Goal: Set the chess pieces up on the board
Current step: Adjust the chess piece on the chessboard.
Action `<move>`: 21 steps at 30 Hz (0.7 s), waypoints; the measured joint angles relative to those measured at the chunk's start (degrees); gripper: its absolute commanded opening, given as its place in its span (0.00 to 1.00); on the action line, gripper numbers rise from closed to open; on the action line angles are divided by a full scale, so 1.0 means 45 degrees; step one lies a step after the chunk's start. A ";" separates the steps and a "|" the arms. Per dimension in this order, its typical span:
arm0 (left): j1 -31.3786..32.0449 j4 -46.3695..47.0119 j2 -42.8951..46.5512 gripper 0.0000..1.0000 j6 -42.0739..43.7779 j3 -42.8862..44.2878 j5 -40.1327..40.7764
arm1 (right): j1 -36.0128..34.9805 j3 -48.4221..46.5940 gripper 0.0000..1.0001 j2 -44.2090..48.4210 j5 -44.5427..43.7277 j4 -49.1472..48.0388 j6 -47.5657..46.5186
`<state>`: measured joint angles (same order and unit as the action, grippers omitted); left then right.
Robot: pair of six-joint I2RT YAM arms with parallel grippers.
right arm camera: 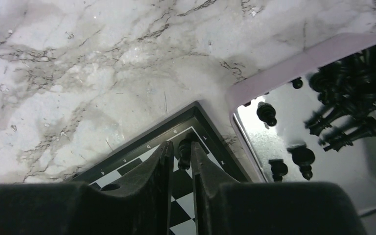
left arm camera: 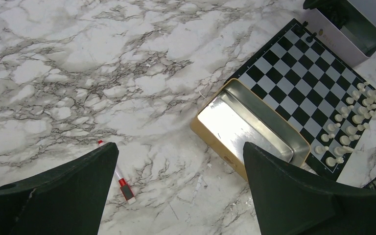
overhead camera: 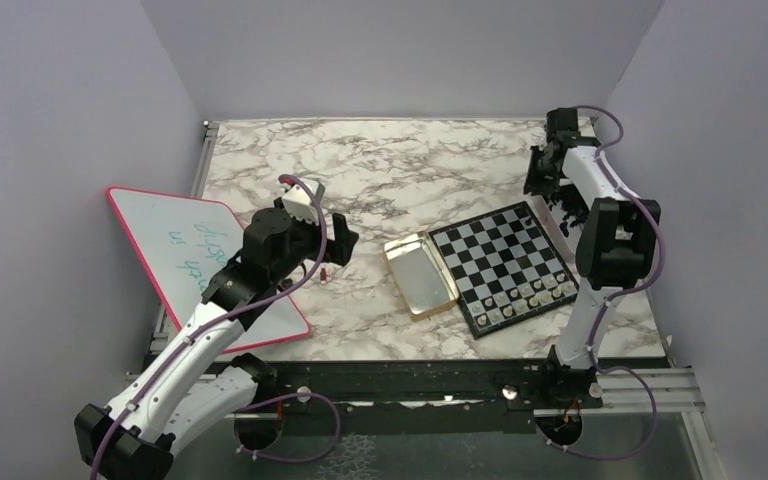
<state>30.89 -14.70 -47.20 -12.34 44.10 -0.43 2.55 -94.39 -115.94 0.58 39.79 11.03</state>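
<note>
Chess piece (right arm camera: 184,155) — black, on the board (right arm camera: 132,164) corner — sat below the barely-parted right hand (right arm camera: 181,147), already let go; moving away, box likely next.

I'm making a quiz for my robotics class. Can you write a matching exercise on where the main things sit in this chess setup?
Things:
1. pale chessmen
2. heap of black chessmen
3. gold tin
4. small red object

Places or states:
A. lying on the bare marble table
B. empty, against the side of the board
C. on the board's rows nearest the robot
D. inside the pale box by the board's far corner

Pairs: 1-C, 2-D, 3-B, 4-A
</note>
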 measured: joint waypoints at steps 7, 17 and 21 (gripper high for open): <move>0.0000 0.0005 -0.0165 0.99 0.0000 0.0000 0.0000 | 0.0005 0.0010 0.28 0.1302 -0.1671 -0.0272 0.0335; 0.0000 0.0005 -0.0155 0.99 0.0000 0.0000 -0.0034 | 0.0908 0.1724 0.33 0.2419 -0.3551 -0.1559 0.0651; 0.0024 0.0005 -0.0151 0.99 0.0000 -0.0005 -0.0034 | 0.1316 0.2370 0.37 0.2302 -0.3604 -0.2001 0.0894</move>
<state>31.00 -14.68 -47.88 -12.34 44.07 -0.58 8.47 -83.72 -105.58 -15.64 30.79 15.05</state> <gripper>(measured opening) 0.990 0.345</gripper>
